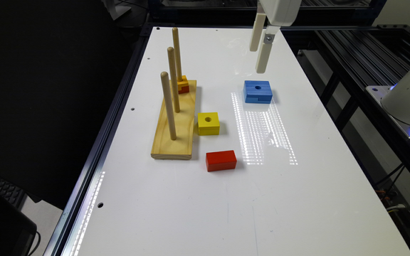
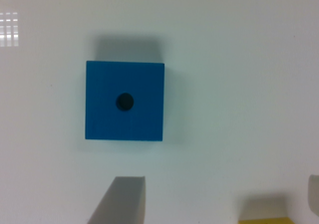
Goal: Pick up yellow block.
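While claw (image 1: 261, 48) hangs open | yellow block (image 1: 208, 123) on table (image 1: 297, 199) | no legible writing

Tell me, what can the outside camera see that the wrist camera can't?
The exterior view alone has the red block, the wooden peg board with three pegs, and a small orange piece at the far peg's foot. The wrist view alone looks straight down onto the blue block, showing its square top. Both share the blue block, the yellow block, just a sliver of it in the wrist view, the white table and the open gripper.
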